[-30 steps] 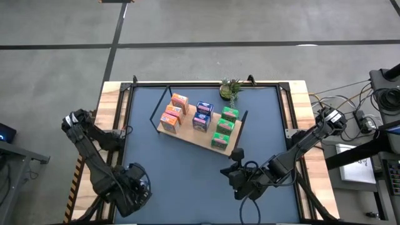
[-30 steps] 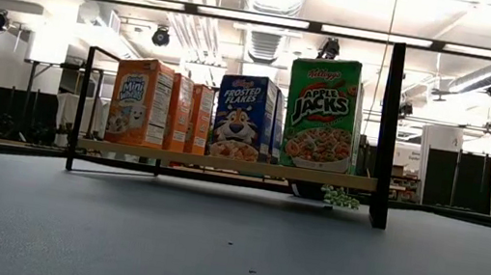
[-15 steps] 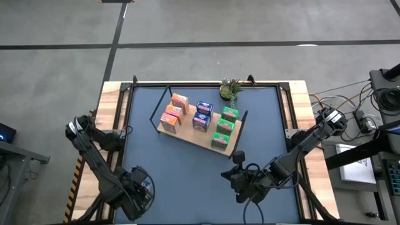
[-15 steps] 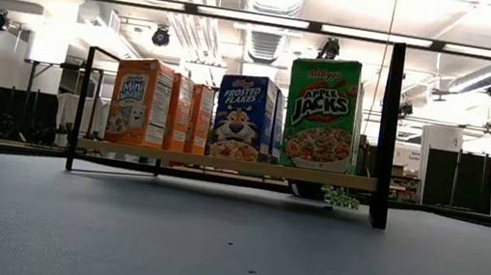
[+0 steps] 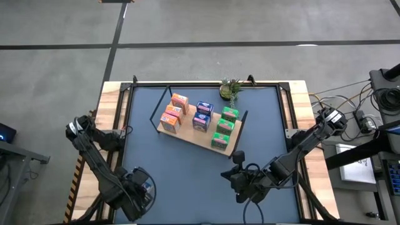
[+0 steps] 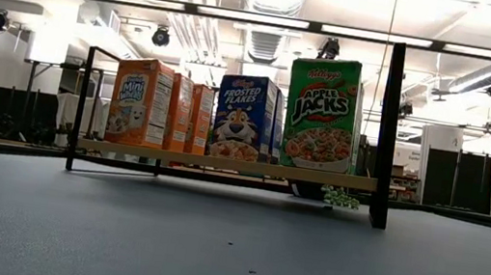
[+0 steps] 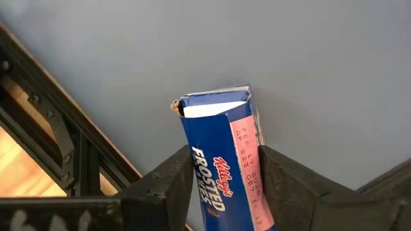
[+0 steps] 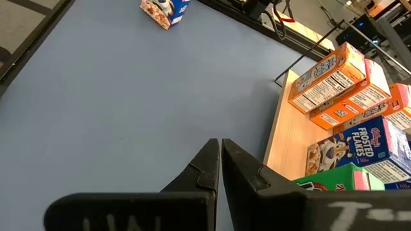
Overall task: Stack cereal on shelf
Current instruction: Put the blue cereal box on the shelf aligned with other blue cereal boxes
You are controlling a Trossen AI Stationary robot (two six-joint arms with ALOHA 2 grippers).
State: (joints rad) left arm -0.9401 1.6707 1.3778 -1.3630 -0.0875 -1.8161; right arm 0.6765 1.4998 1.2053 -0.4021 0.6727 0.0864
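Observation:
The shelf (image 5: 187,134) is a light-wood board on black legs at mid-table. On it stand three orange-red boxes (image 5: 173,113), two blue boxes (image 5: 202,116) and three green boxes (image 5: 224,127). The low view shows them upright in rows: orange (image 6: 140,102), blue (image 6: 241,117), green (image 6: 322,113). My left gripper (image 7: 225,192) sits near the table's near-left corner, closing on a third blue cereal box (image 7: 221,154); in the high view the wrist (image 5: 134,189) hides this box. My right gripper (image 8: 219,163) hovers shut over the near-right table (image 5: 240,178). My left gripper is closing on the blue cereal box between its two fingers (image 7: 170,183), which lie across the box's length on opposite sides (image 7: 241,173). The box's open flap end (image 7: 215,106) points away from the fingers, toward the tabletop. The right wrist view shows the box (image 8: 164,9) tilted, low at the table.
A small potted plant (image 5: 230,89) stands at the far edge behind the shelf. Black frame rails (image 7: 58,147) run along the table's sides. Bare blue tabletop (image 5: 181,172) lies between the shelf and the near edge. Cables trail off the right side (image 5: 350,115).
My left arm has come down a little, closing on the blue box. The boxes on the shelf have stayed put.

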